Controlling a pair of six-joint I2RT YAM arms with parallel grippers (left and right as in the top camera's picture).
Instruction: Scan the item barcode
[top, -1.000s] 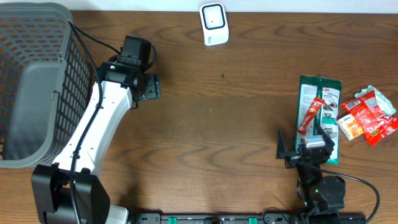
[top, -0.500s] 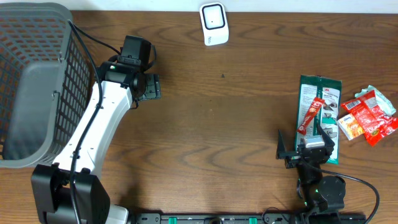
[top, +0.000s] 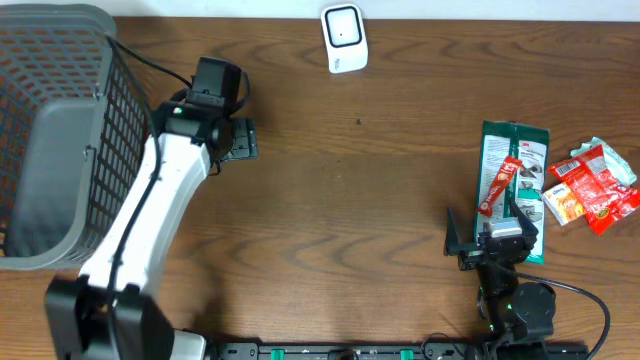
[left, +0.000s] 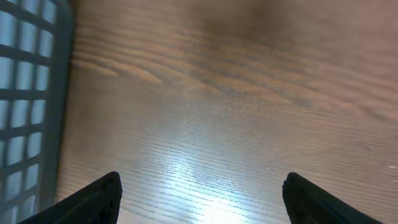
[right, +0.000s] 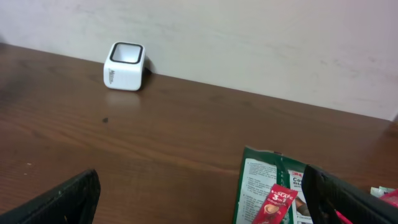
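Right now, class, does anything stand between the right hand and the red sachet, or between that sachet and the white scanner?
Nothing visible. The open right hand hovers above and short of the red sachet on the green packet; only bare table lies between sachet and white scanner.

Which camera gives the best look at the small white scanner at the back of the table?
The right wrist view: the scanner stands whole and unblocked, with its side and its top window both visible. The overhead view shows it only from above. The left wrist view misses it.
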